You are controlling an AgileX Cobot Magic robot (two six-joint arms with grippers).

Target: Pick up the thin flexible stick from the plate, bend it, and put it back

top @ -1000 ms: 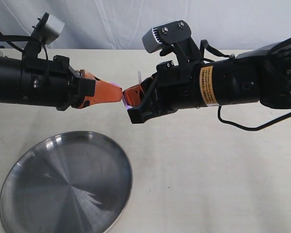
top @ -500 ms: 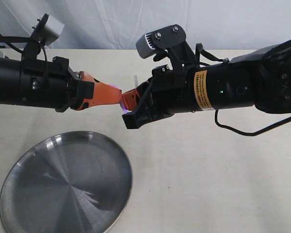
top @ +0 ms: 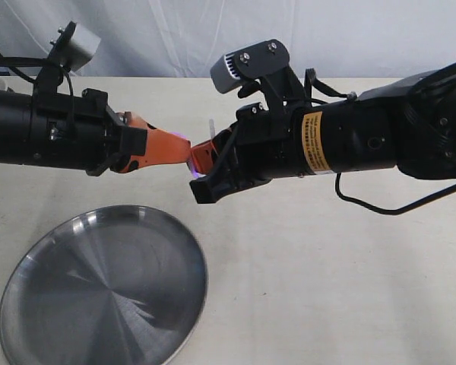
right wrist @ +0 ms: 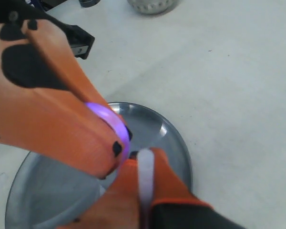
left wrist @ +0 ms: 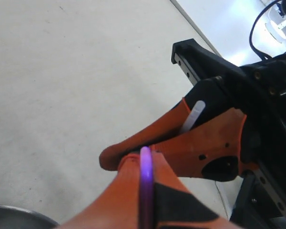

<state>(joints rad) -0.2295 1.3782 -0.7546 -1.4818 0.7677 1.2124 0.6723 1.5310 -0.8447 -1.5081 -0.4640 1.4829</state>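
Both grippers meet tip to tip in mid-air above the table, each clamped on the thin flexible stick. In the exterior view the left gripper [top: 184,150] and right gripper [top: 201,154] nearly touch; a purple bit of stick [top: 195,171] and its pale end [top: 212,125] peek out. The left wrist view shows the purple stick [left wrist: 145,191] squeezed between the left gripper's [left wrist: 142,160] orange fingers. In the right wrist view the whitish end [right wrist: 145,176] lies in the right gripper [right wrist: 144,164], the purple part [right wrist: 109,121] curving away. The steel plate [top: 99,289] lies below left, bare.
A small white bowl [right wrist: 152,5] stands at the far side of the table in the right wrist view. The cream tabletop [top: 327,281] stretches to the right of the plate. A white backdrop [top: 175,30] closes the far edge.
The right arm has shifted slightly left and tilted, bringing its fingertips closer against the left gripper's. The left arm has stayed put. Both stay shut on the stick.
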